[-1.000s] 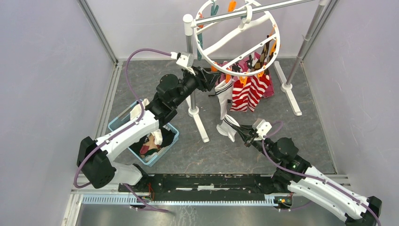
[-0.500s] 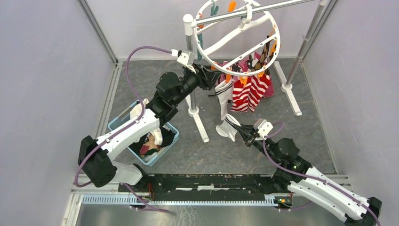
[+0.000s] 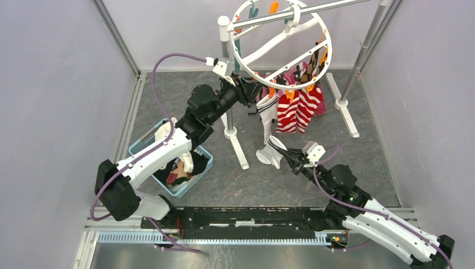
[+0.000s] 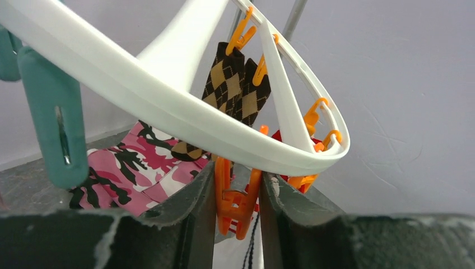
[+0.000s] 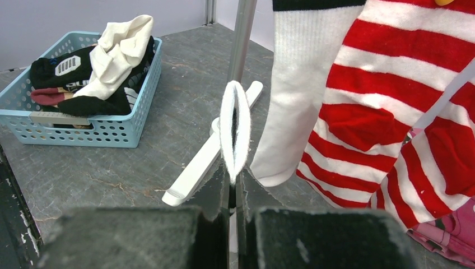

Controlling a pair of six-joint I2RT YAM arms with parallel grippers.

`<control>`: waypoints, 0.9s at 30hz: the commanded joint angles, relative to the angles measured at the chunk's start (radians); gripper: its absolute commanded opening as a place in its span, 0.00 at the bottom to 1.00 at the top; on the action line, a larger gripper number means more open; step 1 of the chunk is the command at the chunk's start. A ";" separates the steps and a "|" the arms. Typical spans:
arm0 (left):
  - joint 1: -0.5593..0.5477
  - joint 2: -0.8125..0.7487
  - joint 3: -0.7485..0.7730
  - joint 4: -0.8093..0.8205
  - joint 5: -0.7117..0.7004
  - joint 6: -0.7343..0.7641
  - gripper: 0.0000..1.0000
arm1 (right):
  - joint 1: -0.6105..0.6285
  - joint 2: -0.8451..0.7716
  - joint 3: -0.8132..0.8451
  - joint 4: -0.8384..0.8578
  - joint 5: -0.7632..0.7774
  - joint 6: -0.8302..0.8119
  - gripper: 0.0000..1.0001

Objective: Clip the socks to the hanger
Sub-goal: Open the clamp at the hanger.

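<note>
The jaws of the left gripper [image 4: 238,182] pressed both sides of an orange clothespin [image 4: 236,208] under the rim of the white hanger [image 4: 168,106]. The jaws of the right gripper [image 5: 234,190] were fully closed on the cuff of a white sock [image 5: 233,126] beside hanging red-striped socks [image 5: 392,112], above the grey surface [image 5: 140,168].

A light blue basket [image 5: 84,131] is set on the dark grey bench [image 3: 280,179] at the left, filled with a cream cloth [image 5: 120,50] and dark garments [image 5: 56,70]. A silver rail [image 3: 336,5] is carried on two poles [image 3: 229,122] with white feet. A pink, black and white camouflage cloth [image 4: 129,168] is seen between them.
</note>
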 commanded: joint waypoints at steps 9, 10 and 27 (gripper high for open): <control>-0.050 0.006 0.072 0.013 -0.042 0.095 0.02 | 0.003 0.008 0.021 0.018 -0.009 -0.001 0.00; -0.059 0.007 0.078 0.001 -0.057 0.104 0.02 | 0.004 0.022 0.031 0.020 -0.017 -0.003 0.00; -0.199 0.047 0.151 -0.095 -0.378 0.146 0.02 | 0.003 0.194 0.190 0.120 0.039 0.007 0.00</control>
